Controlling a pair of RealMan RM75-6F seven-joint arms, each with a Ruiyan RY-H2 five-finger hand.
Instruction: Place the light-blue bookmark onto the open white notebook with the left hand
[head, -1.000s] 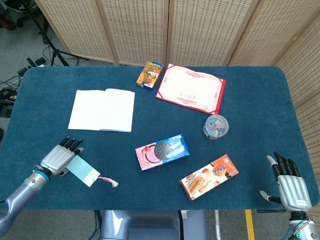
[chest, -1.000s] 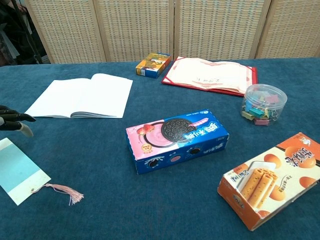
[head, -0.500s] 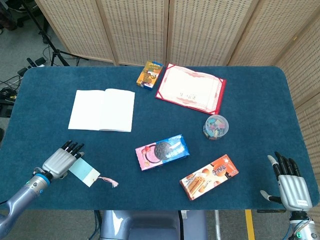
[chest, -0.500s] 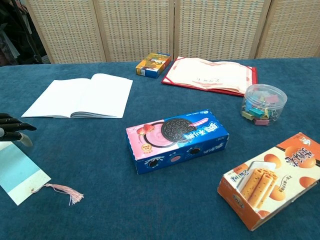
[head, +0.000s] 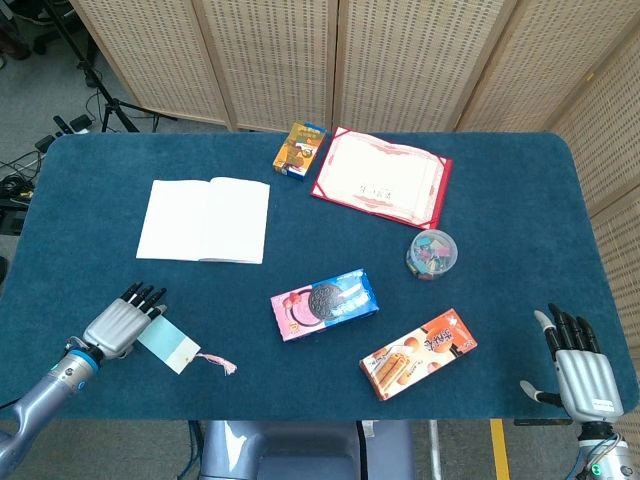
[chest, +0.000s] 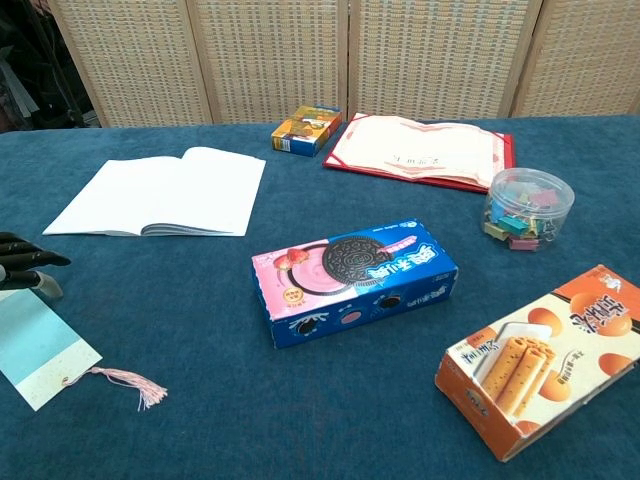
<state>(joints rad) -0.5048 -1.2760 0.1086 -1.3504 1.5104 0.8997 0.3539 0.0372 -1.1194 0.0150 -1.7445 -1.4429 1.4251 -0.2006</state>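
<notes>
One bookmark (head: 170, 345), a light-blue card rectangle with a paler margin and a pink tassel (head: 218, 362) on a thread, lies flat near the table's (head: 520, 200) front left edge, on blue pile cloth. The left hand (head: 118, 322), grey-backed with dark fingers (chest: 22, 255) held straight and slightly apart, rests over the bookmark's left end; whether it grips the card I cannot tell. The right hand (head: 578, 368) stands at the front right corner, fingers spread, holding nothing. Left of it lies a flat orange wafer box (head: 418, 353), glossy card. Left of that, a blue cookie box (head: 324, 304), long and rectangular. Further back, right, a round clear tub (head: 431, 253) of mixed coloured clips. The notebook (head: 205, 220), open, white, blank matte pages, lies flat well beyond the bookmark. At the far edge, a red-bordered certificate folder (head: 382, 189), open, with a small orange packet (head: 300, 148) just beside it.
</notes>
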